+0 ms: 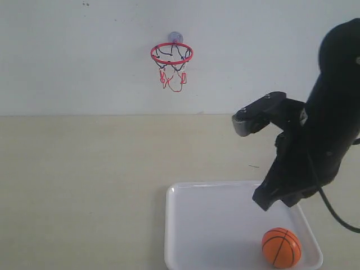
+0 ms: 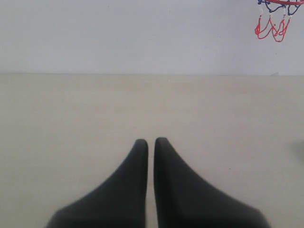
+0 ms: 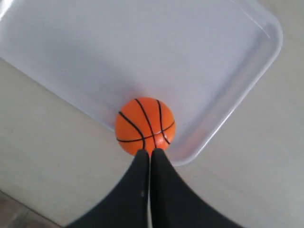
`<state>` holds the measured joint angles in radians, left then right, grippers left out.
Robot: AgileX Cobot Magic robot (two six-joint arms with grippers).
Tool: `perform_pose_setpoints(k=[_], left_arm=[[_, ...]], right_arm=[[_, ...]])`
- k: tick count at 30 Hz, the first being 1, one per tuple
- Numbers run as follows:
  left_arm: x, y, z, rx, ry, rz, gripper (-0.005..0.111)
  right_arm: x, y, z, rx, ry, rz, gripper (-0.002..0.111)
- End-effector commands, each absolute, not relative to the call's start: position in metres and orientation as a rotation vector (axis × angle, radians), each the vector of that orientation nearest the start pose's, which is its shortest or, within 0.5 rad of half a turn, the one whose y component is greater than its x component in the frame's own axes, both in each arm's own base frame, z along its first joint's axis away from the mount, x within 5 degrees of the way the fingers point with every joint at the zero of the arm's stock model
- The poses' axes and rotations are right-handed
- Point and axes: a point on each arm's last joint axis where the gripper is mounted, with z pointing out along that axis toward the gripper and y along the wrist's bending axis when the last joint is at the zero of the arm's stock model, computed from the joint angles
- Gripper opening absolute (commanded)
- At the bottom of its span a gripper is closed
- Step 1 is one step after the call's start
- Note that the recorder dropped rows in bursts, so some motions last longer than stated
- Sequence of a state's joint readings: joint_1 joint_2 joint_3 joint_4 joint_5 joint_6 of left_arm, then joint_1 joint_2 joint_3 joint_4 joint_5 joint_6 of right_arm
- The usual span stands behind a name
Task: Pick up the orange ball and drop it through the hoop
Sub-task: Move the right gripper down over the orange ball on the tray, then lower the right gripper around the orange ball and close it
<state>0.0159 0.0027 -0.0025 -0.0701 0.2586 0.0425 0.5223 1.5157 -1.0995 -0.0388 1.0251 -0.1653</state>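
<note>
The orange ball (image 1: 281, 247) with black seams lies in the near right corner of a white tray (image 1: 214, 225). My right gripper (image 1: 265, 201) hangs above the tray, a little above and left of the ball, fingers together. In the right wrist view the ball (image 3: 145, 126) shows just past the shut gripper (image 3: 150, 151), not held. The hoop (image 1: 171, 53), with red ring, string net and greyish suction cup (image 1: 175, 37), is fixed to the back wall. The left wrist view shows my left gripper (image 2: 151, 141) shut and empty over bare table, the hoop's net (image 2: 271, 26) far off in a corner.
The tray (image 3: 190, 57) is otherwise bare and has a raised rim. The beige table (image 1: 84, 185) runs back to a white wall (image 1: 67, 56). A black cable (image 1: 337, 216) loops off the right arm.
</note>
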Motion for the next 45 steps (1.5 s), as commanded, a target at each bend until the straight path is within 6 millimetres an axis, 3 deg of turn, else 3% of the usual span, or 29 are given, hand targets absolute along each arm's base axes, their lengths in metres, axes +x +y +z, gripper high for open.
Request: perform_pose_setpoints(k=[1,4,6,7,9,15,22,27,29,32,34,45], left_arm=[[0.055,-0.001,0.190,-0.028,1.737,-0.026,0.004],[0.055,-0.001,0.190,-0.028,1.737,-0.026,0.004],[0.055,-0.001,0.190,-0.028,1.737,-0.026,0.004],[0.055,-0.001,0.190,-0.028,1.737,-0.026,0.004],[0.055,-0.001,0.190,-0.028,1.737,-0.026,0.004],[0.055,-0.001,0.190,-0.028,1.737,-0.026,0.004],[0.055,-0.001,0.190,-0.028,1.737,-0.026,0.004],[0.055,-0.001,0.190,-0.028,1.737,-0.026,0.004],[0.055,-0.001,0.190,-0.028,1.737,-0.026,0.004],[0.055,-0.001,0.190,-0.028,1.737,-0.026,0.004],[0.055,-0.001,0.190,-0.028,1.737,-0.026,0.004],[0.055,-0.001,0.190,-0.028,1.737,-0.026,0.004]], right_arm=[[0.245,0.154,0.259,-0.992,2.771,-0.119,0.001],[0.241,0.149,0.258,-0.975,2.834,-0.159,0.019],[0.239,0.148,0.258,-0.917,2.877,-0.172,0.054],[0.239,0.148,0.258,-0.890,2.887,-0.172,0.064],[0.240,0.148,0.258,-0.846,2.893,-0.170,0.071],[0.243,0.150,0.258,-0.656,2.889,-0.135,0.053],[0.240,0.147,0.229,-0.662,2.838,-0.113,0.053],[0.237,0.146,0.219,-0.599,2.837,-0.086,0.053],[0.237,0.146,0.216,-0.577,2.839,-0.079,0.057],[0.239,0.147,0.211,-0.546,2.861,-0.085,0.076],[0.239,0.148,0.207,-0.550,2.874,-0.095,0.083],[0.247,0.153,0.177,-0.585,2.949,-0.147,0.082]])
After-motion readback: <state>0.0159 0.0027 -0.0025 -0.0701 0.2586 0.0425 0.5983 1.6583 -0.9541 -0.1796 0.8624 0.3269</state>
